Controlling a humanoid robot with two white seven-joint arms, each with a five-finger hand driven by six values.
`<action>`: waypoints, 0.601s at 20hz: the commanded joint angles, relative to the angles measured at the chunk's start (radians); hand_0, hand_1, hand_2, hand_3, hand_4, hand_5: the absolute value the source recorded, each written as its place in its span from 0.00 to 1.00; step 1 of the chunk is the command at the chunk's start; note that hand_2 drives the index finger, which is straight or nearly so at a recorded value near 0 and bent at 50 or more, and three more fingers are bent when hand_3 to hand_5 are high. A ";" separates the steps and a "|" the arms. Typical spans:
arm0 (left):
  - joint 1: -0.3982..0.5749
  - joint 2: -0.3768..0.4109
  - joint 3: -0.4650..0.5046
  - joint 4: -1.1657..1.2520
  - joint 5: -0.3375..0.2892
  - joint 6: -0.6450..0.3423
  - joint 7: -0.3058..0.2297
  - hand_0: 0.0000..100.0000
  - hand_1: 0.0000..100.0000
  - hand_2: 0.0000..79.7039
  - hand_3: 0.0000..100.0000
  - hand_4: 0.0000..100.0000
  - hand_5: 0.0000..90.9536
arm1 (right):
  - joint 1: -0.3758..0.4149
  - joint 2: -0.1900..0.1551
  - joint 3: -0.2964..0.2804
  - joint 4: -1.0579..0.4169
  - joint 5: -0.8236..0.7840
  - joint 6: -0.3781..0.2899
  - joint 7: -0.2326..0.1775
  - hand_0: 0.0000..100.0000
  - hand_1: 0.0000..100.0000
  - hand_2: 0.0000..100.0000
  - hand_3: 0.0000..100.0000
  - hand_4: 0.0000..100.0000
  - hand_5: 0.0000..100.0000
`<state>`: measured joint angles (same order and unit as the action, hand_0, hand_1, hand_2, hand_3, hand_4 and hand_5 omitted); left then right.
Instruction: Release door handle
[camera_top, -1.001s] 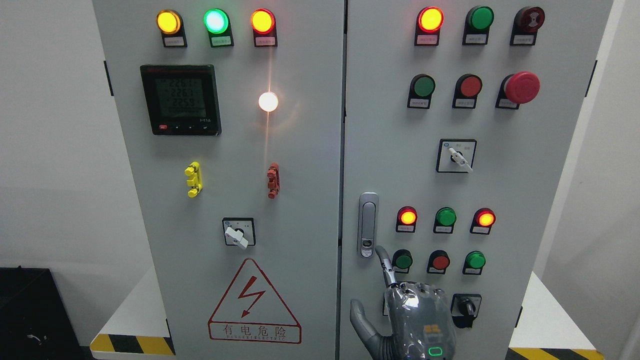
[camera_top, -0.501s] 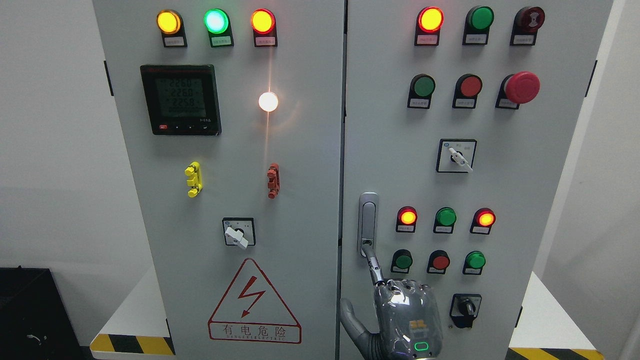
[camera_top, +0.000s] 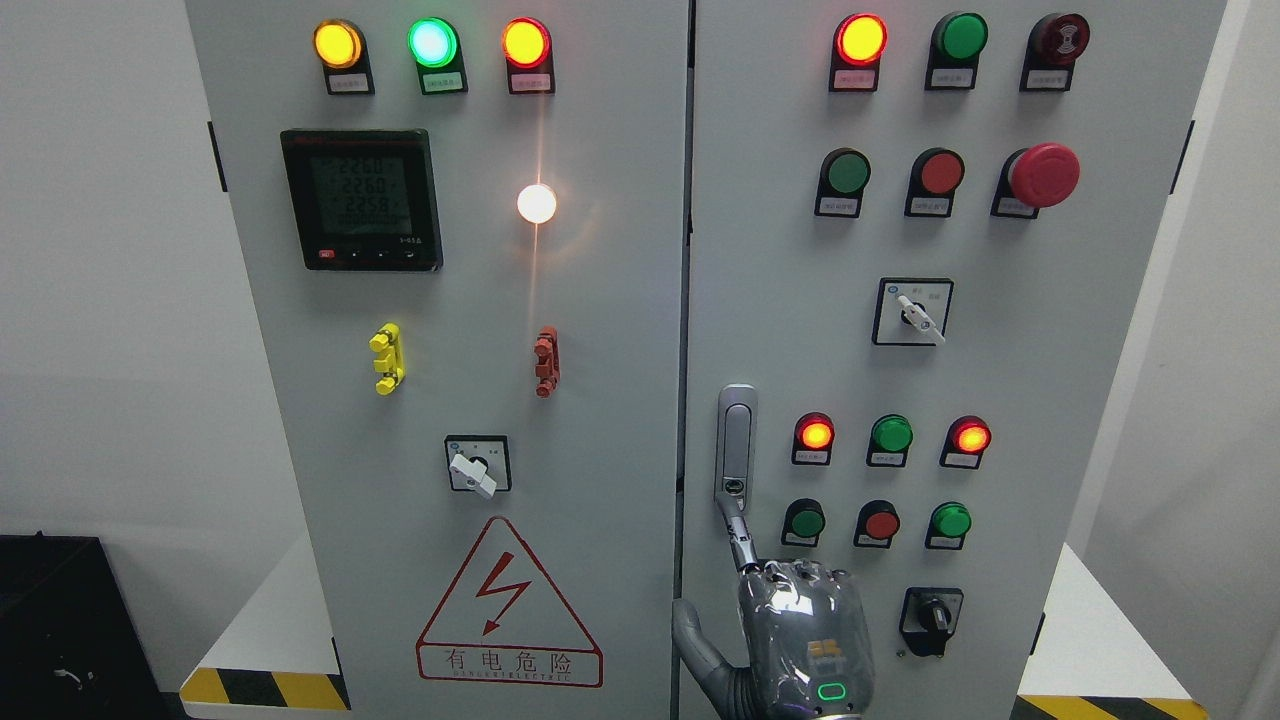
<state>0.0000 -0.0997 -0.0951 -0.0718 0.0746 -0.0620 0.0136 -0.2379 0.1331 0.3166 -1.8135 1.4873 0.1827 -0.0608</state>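
**Robot finger at the base of a cabinet door handle**

A grey electrical cabinet (camera_top: 600, 300) with two doors fills the view. The handle (camera_top: 736, 445), a slim upright silver latch, sits on the right door just beside the centre seam, at mid-height, with a round keyhole at its lower end.

One robot hand (camera_top: 790, 630) rises from the bottom edge below the handle; it belongs to the right arm. Its forefinger (camera_top: 735, 535) points straight up, the tip touching or almost touching the handle's lower end. The thumb sticks out toward the seam, and the other fingers look folded down. It grips nothing.

Possible trouble, as a judgement: if the fingertip is caught under the latch lip, drawing back could tug the handle or door open. A sideways drift away from the seam could bump the green button (camera_top: 806, 521) just beside the handle's base, or the red one next to it.

Counts: on the handle's door, eleven round lamps or buttons, one red mushroom stop button (camera_top: 1043, 175), one white switch (camera_top: 918, 315) and one black knob (camera_top: 932, 615). On the other door, three lamps on top, one bright white lamp (camera_top: 537, 203), one meter (camera_top: 361, 199), one yellow clip (camera_top: 387, 359), one red clip (camera_top: 545, 361), one white switch and one warning triangle (camera_top: 508, 605).
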 joint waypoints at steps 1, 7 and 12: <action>0.017 0.000 0.000 0.000 0.001 -0.001 0.000 0.12 0.56 0.00 0.00 0.00 0.00 | -0.011 0.000 0.002 0.013 0.002 0.003 -0.007 0.44 0.25 0.00 0.99 0.99 1.00; 0.017 0.000 0.000 0.000 0.001 -0.001 0.000 0.12 0.56 0.00 0.00 0.00 0.00 | -0.015 0.000 0.001 0.019 0.002 0.011 -0.007 0.44 0.25 0.00 0.99 0.99 1.00; 0.017 0.000 0.000 0.000 -0.001 -0.001 0.000 0.12 0.56 0.00 0.00 0.00 0.00 | -0.020 0.000 -0.002 0.022 0.002 0.014 -0.007 0.44 0.25 0.00 0.99 0.99 1.00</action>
<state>0.0000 -0.0997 -0.0951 -0.0720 0.0749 -0.0621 0.0136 -0.2528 0.1334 0.3168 -1.8018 1.4893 0.1949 -0.0673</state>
